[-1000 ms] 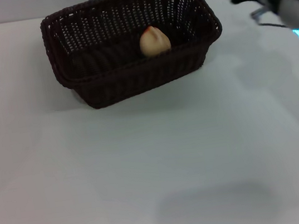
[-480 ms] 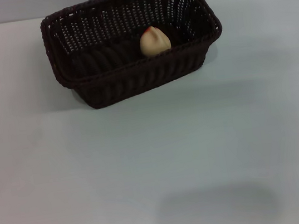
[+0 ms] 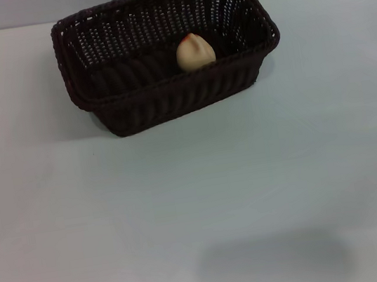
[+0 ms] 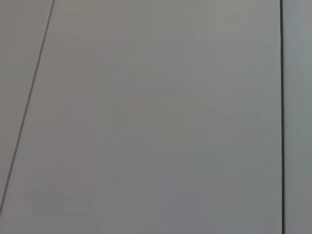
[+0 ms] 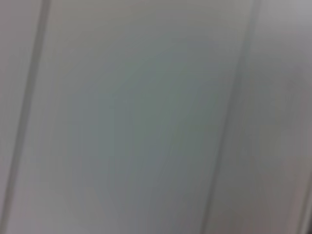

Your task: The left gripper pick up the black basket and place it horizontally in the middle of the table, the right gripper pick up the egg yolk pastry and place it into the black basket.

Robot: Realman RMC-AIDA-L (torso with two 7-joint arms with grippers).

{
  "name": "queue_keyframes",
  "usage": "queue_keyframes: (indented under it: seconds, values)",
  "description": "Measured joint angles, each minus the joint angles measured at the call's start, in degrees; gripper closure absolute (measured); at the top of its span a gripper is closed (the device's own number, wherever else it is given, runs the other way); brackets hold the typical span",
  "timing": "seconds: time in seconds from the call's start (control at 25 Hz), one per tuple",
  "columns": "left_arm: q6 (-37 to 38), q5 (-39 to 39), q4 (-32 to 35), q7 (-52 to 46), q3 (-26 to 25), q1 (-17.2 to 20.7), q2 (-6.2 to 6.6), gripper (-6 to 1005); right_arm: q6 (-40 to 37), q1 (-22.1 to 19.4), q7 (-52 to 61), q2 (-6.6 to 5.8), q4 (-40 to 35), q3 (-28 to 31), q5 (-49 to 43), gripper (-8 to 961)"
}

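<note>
From the head view, the black basket (image 3: 164,52) sits long side across on the white counter (image 3: 205,202), toward the far edge and roughly midway between the sides. Its rim is level and it stands flat on its base. The egg yolk pastry (image 3: 194,52) lies inside the basket, on the floor close to the near wall and a little right of the basket's middle, its reddish spot turned up. Neither arm shows in this view: the left pincer and the right pincer are both out of sight, so whether either is wide, narrow or holding anything cannot be told. Nothing hangs above the basket or the pastry.

The left wrist view shows only a plain grey surface crossed by thin dark lines. No fingers, no basket and no pastry appear there.

The right wrist view is likewise a pale grey surface with faint seams, and none of the task's things appear in it.

Judging from how things lie, both steps look done: the basket is set down horizontally and the pastry rests in it. What may remain is only for the arms to settle at rest, and the basket stands somewhat far back rather than dead centre.
</note>
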Motion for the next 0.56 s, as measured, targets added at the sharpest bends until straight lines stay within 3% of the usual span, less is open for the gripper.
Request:
queue_keyframes:
  seconds: [0.28,0.56]
  values:
    - [-1.5,0.0,0.7,0.0,0.0,0.1,-0.01,637,-12.2,1.3,24.7,-0.16,-16.1,-6.4,-20.6,396]
    - [-3.4,0.0,1.9,0.0,0.0,0.6,-0.02,637,-14.1,0.5,52.6,-0.6,-27.3,-7.0,-32.6,396]
